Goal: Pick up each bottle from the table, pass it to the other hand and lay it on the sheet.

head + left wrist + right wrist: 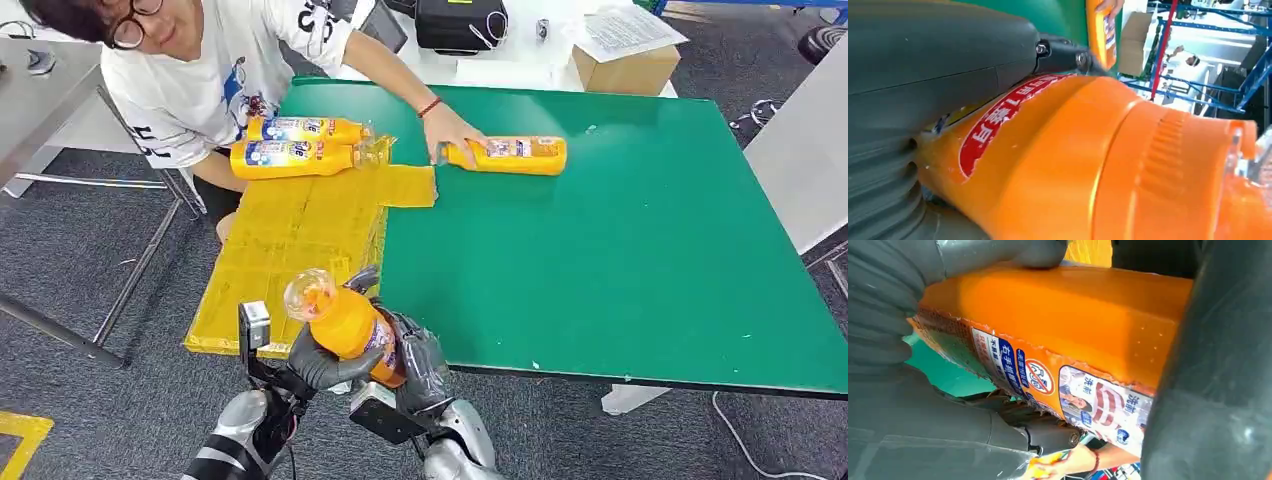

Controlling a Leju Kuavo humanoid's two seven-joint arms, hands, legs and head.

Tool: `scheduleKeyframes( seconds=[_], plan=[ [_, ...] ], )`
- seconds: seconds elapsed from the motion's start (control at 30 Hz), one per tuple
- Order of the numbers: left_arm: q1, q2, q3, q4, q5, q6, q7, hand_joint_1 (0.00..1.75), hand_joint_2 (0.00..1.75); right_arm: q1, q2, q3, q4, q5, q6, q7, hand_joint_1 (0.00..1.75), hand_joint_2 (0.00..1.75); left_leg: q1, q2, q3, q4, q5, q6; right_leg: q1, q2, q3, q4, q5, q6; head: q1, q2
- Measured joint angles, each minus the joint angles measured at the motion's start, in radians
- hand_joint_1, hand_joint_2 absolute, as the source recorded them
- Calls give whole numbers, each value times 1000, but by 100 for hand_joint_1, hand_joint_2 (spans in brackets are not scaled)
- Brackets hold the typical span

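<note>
I hold an orange bottle [352, 328] with a clear cap tilted above the table's near edge, between both hands. My left hand [318, 368] wraps its lower side and my right hand [425, 362] grips it from the right. The left wrist view shows the bottle [1073, 165] against my left hand [923, 65]. In the right wrist view the labelled bottle [1063, 315] lies in my right hand [898, 405]. The yellow sheet [290, 250] lies on the table's left part, with two bottles [295, 158] at its far end. A person's hand [455, 130] holds another bottle [515, 155] lying on the green table [620, 260].
The person leans over the far left corner of the table. A cardboard box [625, 70] and a black case [460, 25] stand behind the table. A grey metal table [40, 100] stands at the left, with carpeted floor around it.
</note>
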Motion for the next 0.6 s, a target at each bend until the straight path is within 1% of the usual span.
scheduleKeyframes(
  seconds=[0.6],
  plan=[
    [-4, 8, -9, 0, -43, -13, -25, 175, 175, -5, 5, 4, 5, 7, -16, 1, 175, 175, 0, 0, 0, 0, 0, 0, 0, 0, 0, 0, 0, 0, 0, 0]
  ],
)
